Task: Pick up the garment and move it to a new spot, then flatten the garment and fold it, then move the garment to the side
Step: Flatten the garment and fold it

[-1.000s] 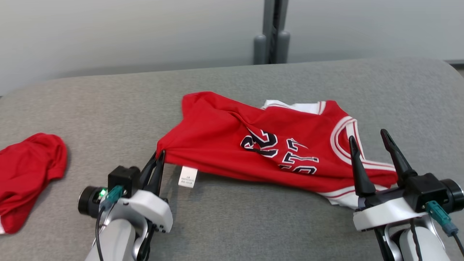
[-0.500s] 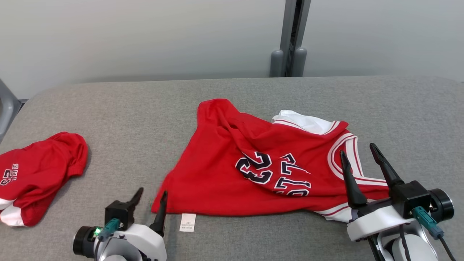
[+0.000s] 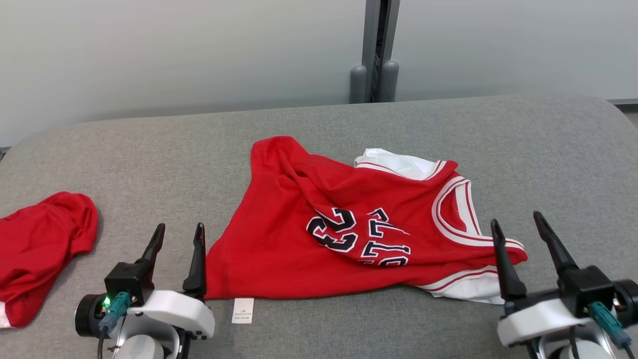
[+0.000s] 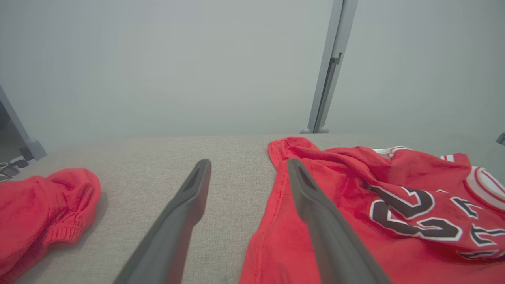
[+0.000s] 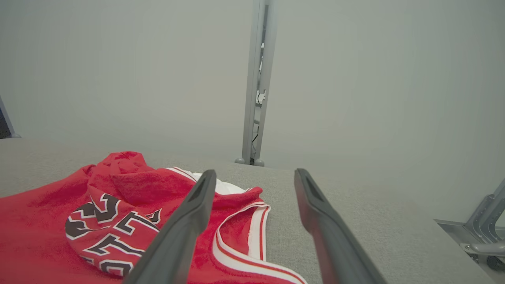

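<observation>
A red sleeveless jersey, the garment [image 3: 319, 224] [image 4: 355, 213] [image 5: 118, 209], lies rumpled on the grey padded surface, with dark numbers, white trim and a white label [image 3: 242, 310] at its near left corner. My left gripper [image 3: 178, 236] [image 4: 248, 165] stands open just left of that corner, its right finger beside the hem, holding nothing. At the jersey's right end, near the white-trimmed armhole, my right gripper [image 3: 518, 227] [image 5: 254, 175] is open with its left finger over the trim.
A second red garment [image 3: 37, 249] [image 4: 39, 213] lies bunched at the left edge of the grey surface [image 3: 149, 164]. A grey post [image 3: 375, 50] stands behind the surface against a pale wall. Bare padding stretches behind and right of the jersey.
My left gripper has let go of the jersey's near left corner and opened wide; the corner now rests on the surface. The head camera has also shifted between frames.
</observation>
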Tool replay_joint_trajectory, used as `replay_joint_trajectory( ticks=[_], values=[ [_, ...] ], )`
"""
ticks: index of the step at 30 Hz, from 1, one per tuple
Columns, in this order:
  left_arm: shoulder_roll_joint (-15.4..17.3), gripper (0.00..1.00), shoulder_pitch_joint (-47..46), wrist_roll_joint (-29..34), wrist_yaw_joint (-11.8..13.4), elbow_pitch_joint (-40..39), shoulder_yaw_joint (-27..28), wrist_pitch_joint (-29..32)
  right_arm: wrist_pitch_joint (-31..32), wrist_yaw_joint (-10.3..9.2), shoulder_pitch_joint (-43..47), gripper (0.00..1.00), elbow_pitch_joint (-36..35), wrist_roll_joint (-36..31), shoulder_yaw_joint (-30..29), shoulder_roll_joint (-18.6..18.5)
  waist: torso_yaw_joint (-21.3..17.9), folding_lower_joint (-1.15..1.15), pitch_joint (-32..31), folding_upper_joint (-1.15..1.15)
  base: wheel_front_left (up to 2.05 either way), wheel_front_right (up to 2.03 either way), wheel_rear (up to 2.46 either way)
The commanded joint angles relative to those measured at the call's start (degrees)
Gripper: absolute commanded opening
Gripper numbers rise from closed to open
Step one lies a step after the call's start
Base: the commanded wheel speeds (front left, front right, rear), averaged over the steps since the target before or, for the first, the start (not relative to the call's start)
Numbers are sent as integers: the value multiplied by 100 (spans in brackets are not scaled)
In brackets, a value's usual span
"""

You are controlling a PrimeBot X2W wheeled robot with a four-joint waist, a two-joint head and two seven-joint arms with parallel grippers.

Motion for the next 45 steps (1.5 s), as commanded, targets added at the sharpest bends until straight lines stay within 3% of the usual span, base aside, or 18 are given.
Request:
replay_joint_trajectory(
  ticks=[1,7,13,23,30,31,32,33,34,39,45],
  values=[
    [-2,100,79,34,25,-84,25,-32,-30,-2,123,100,-22,22,-96,-34,-35,0,37,0,0,0,0],
    [-98,100,128,130,-48,-187,1,-32,-30,-1,558,100,77,258,-410,-22,-84,0,179,0,0,0,0],
    [-106,100,-26,218,-145,-103,5,-32,-30,-2,510,100,920,629,-614,-26,-125,0,350,0,0,0,0],
    [-84,100,-148,323,-208,-2,37,-33,-22,-2,97,100,1946,1045,-544,-22,-46,0,457,0,0,0,0],
    [-90,100,-197,353,-227,42,67,-33,-23,-2,-43,100,2194,1169,-381,-28,22,0,495,0,0,0,0],
    [-93,100,-200,360,-235,46,67,-33,-22,-2,-50,97,2230,1193,-362,-26,31,0,497,0,0,0,0],
    [-94,100,-201,366,-240,47,70,-33,-23,-2,-58,44,2248,1176,-349,-27,36,0,501,0,0,0,0],
    [-99,100,-205,368,-244,48,70,-33,-22,-2,-60,9,2271,1171,-335,-28,43,0,505,0,0,0,0],
    [-103,100,-207,363,-249,53,74,-33,-23,-2,-63,0,2295,1173,-308,-27,48,0,506,0,0,0,0],
    [-118,100,-204,371,-238,89,94,-33,-23,-2,-125,0,2326,1243,-277,-28,40,0,493,0,0,0,0],
    [-131,100,-114,377,-258,174,116,-33,-22,-2,-99,0,1847,1122,-573,-26,-41,0,445,0,0,0,0]
  ],
)
